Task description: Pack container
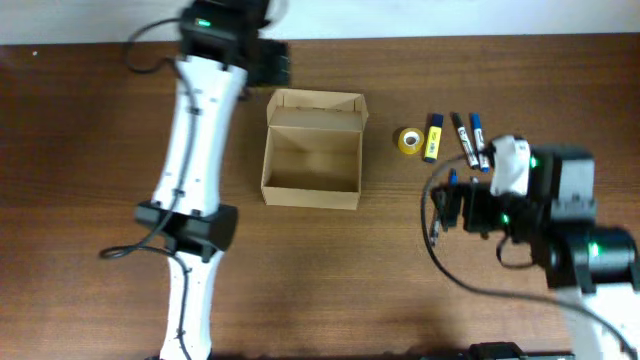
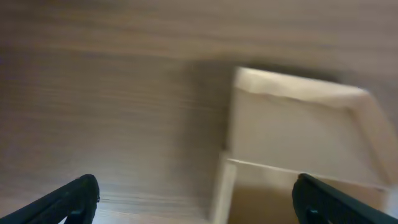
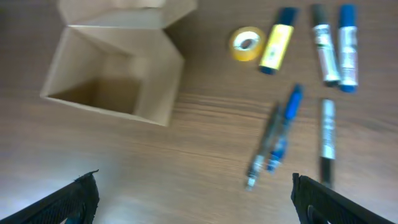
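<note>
The container [image 1: 310,196] is an open tan cardboard box in the middle of the table, with its lid flap folded back on the far side. It looks empty. My left gripper [image 1: 272,62] is open just beyond the box's far left corner; its wrist view shows the box's flap [image 2: 292,124] between the spread fingers [image 2: 196,202]. My right gripper [image 1: 441,207] is open and empty to the right of the box, near a blue pen [image 3: 285,127] and a clear pen [image 3: 264,146]. The box also shows in the right wrist view [image 3: 155,102].
To the right of the box lie a yellow tape roll [image 1: 409,140], a yellow highlighter [image 1: 433,138], a black marker [image 1: 462,138] and a blue marker [image 1: 480,140]. A black-and-silver pen [image 3: 326,140] lies by the other pens. My left arm runs along the box's left side.
</note>
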`<state>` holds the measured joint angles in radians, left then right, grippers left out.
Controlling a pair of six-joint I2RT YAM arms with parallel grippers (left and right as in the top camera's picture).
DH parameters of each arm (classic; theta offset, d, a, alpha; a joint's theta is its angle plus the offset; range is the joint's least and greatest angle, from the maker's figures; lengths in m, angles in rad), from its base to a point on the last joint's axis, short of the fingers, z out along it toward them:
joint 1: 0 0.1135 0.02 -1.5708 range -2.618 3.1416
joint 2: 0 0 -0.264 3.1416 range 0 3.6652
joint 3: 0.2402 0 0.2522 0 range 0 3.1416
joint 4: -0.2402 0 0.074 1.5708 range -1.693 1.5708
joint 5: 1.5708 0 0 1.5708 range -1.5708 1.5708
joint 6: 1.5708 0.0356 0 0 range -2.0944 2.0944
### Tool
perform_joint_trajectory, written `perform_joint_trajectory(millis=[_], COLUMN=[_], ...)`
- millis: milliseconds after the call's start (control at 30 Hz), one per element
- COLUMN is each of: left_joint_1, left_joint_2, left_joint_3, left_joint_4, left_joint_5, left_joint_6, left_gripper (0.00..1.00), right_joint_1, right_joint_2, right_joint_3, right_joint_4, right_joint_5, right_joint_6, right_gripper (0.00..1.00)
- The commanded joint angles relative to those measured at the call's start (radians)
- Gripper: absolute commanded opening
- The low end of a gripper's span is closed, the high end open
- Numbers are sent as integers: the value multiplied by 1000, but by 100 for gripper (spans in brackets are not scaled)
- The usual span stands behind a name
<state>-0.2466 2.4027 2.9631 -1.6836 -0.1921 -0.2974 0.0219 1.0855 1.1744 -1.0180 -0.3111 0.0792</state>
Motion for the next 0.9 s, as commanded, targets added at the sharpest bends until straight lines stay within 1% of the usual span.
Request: perform_joint_trajectory(millis=[0,200,300,333,433,600,700,867], left_joint_1=[85,227,301,343,401,463,486,494], left_joint_2=[-54,-53,-53,-53,-53,-53,-53,-53], left_joint_3=[14,-3,-27,-45,-69,-77,-77,-77], left_joint_4=[-4,-4,-4,-3,-3,-3,-3,-3], left_joint_5=[-3,-8,-7,-7,-7,-7,-6,-7], left_joint_6=[65,87,87,87,86,87,85,86], left_gripper=[100,100,100,100,100,100,100,100], right_joint_1=[-2,7,32,51,85,137,161,161], right_joint_2=[81,206,257,286,336,415,468,580], right_joint_3=[56,106,133,150,174,205,239,341], right_joint_4=[-7,-4,1,2,1,0,-5,-69], right_joint_5=[-103,-17,8,51,156,265,268,224], right_joint_6=[6,6,-16,-42,-45,-45,-45,-45], right_gripper=[99,99,99,99,99,99,99,99])
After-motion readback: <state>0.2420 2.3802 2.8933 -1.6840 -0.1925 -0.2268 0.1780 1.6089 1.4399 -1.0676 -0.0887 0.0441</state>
